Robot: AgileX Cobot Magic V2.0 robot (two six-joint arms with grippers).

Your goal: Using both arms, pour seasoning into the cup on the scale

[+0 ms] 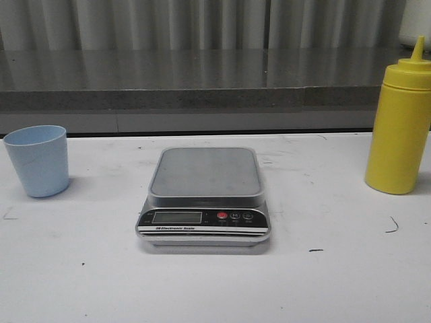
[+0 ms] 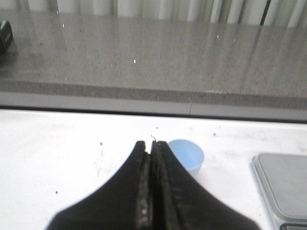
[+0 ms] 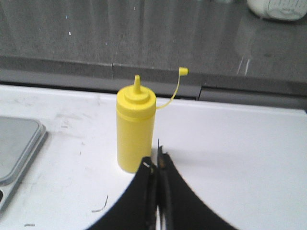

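The pale blue cup (image 1: 38,160) stands upright and empty at the table's far left; it also shows in the left wrist view (image 2: 188,155). The silver scale (image 1: 205,196) sits mid-table with a bare platform; its edge shows in both wrist views (image 2: 283,187) (image 3: 17,148). The yellow seasoning bottle (image 1: 399,128) stands upright at the far right, its small cap hanging off on a tether (image 3: 183,71); it also shows in the right wrist view (image 3: 135,127). My left gripper (image 2: 150,146) is shut and empty, short of the cup. My right gripper (image 3: 157,160) is shut and empty, well short of the bottle. Neither arm shows in the front view.
The white table (image 1: 81,269) ends at a grey stone ledge (image 1: 202,81) along the back. A pale object (image 3: 278,8) sits on that ledge at the far right. Small dark marks dot the table.
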